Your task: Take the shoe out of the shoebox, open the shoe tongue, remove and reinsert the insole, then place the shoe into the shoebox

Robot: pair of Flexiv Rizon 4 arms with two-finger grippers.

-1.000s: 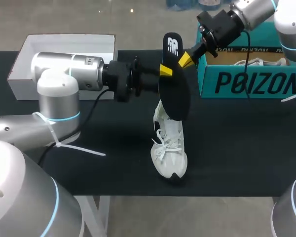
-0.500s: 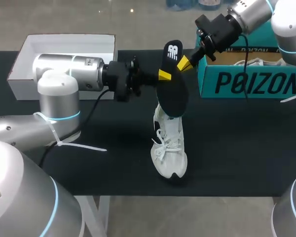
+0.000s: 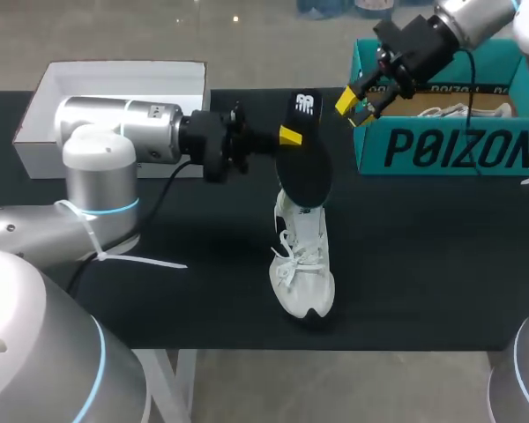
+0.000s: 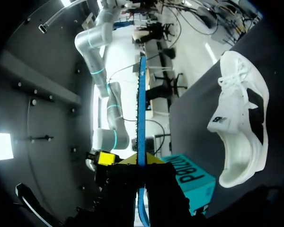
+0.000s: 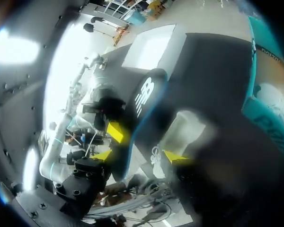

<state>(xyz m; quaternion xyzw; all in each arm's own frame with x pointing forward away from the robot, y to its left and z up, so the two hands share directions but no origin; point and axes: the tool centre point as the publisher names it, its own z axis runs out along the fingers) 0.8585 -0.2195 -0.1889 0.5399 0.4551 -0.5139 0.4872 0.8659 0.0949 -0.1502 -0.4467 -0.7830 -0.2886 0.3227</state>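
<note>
Seen from the head camera, the left arm (image 3: 115, 132) lies level across the bench (image 3: 423, 264) from the left. Its pincer (image 3: 288, 137) is clenched on the black insole (image 3: 304, 167), held flat above the heel of the white shoe (image 3: 301, 264). The shoe sits mid-bench, toe towards the near edge. One yellow tip shows; the other is hidden behind the insole. The right arm comes down from the far right, and its pincer (image 3: 357, 101) is released, fingers apart with nothing between them, just right of the insole's far end. Right beside it is the teal shoebox (image 3: 441, 145), with a second shoe (image 3: 458, 112) inside. A white lid (image 3: 115, 75) lies far left, partly hidden by the left arm.

In the left wrist view, the insole (image 4: 141, 109) shows edge-on as a thin blue line gripped in the pincer (image 4: 141, 163). The shoe (image 4: 241, 127) appears sideways beside it. The shoebox (image 4: 191, 176) is partly cut off.

In the right wrist view, the pincer (image 5: 138, 156) is spread wide, and the insole (image 5: 142, 106) is ahead of it. The shoe (image 5: 184, 130) is a pale blur beyond.
</note>
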